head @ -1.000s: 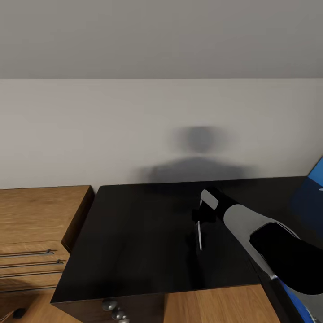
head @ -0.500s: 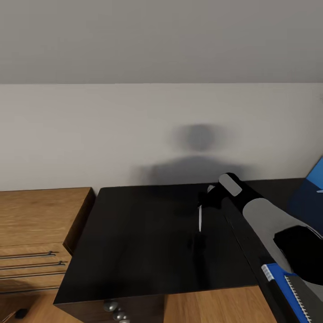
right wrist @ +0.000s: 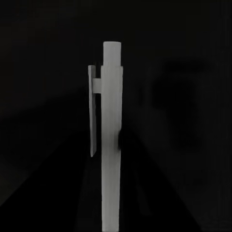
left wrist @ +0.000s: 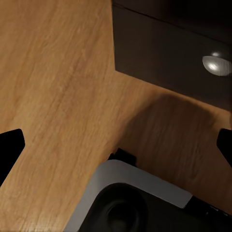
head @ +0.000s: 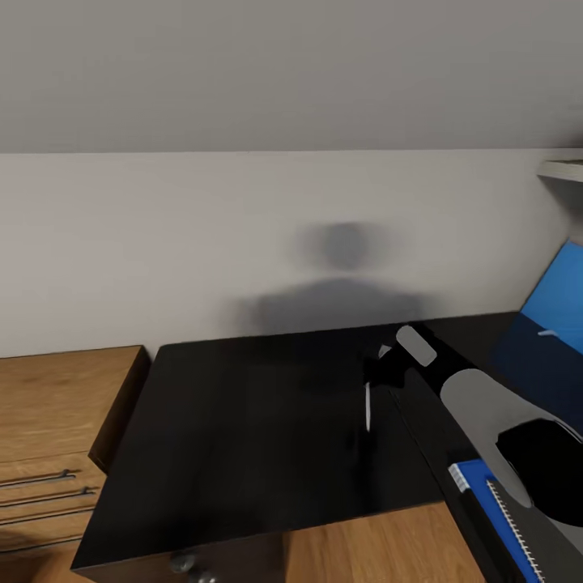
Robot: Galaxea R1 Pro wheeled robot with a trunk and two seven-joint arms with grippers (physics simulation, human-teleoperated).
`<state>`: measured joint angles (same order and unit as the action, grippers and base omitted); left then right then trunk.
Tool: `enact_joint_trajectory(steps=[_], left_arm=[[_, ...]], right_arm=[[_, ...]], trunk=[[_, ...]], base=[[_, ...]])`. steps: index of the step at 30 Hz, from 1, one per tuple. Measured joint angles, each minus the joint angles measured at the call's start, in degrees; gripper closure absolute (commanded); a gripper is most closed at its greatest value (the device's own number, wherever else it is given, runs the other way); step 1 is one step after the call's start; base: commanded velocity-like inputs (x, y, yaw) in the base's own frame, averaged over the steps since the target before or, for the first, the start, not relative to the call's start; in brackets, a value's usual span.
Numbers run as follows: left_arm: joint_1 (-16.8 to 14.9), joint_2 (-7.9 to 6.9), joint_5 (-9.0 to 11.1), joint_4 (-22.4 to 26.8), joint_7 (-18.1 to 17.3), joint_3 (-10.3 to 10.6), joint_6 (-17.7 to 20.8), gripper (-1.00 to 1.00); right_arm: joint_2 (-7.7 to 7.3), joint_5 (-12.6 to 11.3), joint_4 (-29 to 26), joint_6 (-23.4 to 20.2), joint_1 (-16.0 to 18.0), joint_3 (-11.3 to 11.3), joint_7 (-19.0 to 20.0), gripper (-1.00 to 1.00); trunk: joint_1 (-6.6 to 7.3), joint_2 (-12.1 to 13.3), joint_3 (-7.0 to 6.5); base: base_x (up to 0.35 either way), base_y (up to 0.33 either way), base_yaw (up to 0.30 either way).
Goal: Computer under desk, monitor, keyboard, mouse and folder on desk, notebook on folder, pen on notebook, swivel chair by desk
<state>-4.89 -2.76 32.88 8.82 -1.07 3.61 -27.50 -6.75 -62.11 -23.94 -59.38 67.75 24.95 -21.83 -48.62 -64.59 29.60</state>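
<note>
Right end effector (head: 374, 379) with pen (head: 368, 417) has moved farther over the surface (head: 243, 421), toward the wall. Camera panned right: more blue folder (head: 559, 295) visible, plus a notebook (head: 530, 526) at lower right.

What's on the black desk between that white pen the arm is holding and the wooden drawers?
Nothing: in the head view, the desk is bare from the pen to the drawers.

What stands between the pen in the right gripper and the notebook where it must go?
Nothing visible does. The right gripper holds the pen hanging above the bare black desk. The notebook lies on the blue folder at the lower right, partly covered by the robot's own right arm.
</note>
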Motion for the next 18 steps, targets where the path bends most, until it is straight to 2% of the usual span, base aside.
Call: enact_joint_trajectory(steps=[9, 13, 18], left_arm=[[0.03, -0.33, -0.01, -0.02, 0.13, 0.02, 0.07, -1.0], [0.01, -1.56, 0.02, -0.28, 0.66, 0.01, 0.08, -1.0], [0.01, -1.78, 0.04, -0.34, 0.87, 0.08, 0.09, -1.0]], right_arm=[[-0.42, 0.44, -1.35, 0.2, -2.37, 0.01, 0.02, 1.0], [-2.39, 0.59, -3.92, 0.17, -2.62, 0.04, 0.12, 1.0], [-3.5, 0.44, -5.47, 0.17, -3.17, 0.04, 0.18, 1.0]], trunk=[[0.0, 0.0, -0.31], [0.87, 1.59, -1.19], [1.1, 2.01, -1.59]], base=[[0.0, 0.0, -0.244], [0.0, 0.0, -0.228], [0.0, 0.0, -0.151]])
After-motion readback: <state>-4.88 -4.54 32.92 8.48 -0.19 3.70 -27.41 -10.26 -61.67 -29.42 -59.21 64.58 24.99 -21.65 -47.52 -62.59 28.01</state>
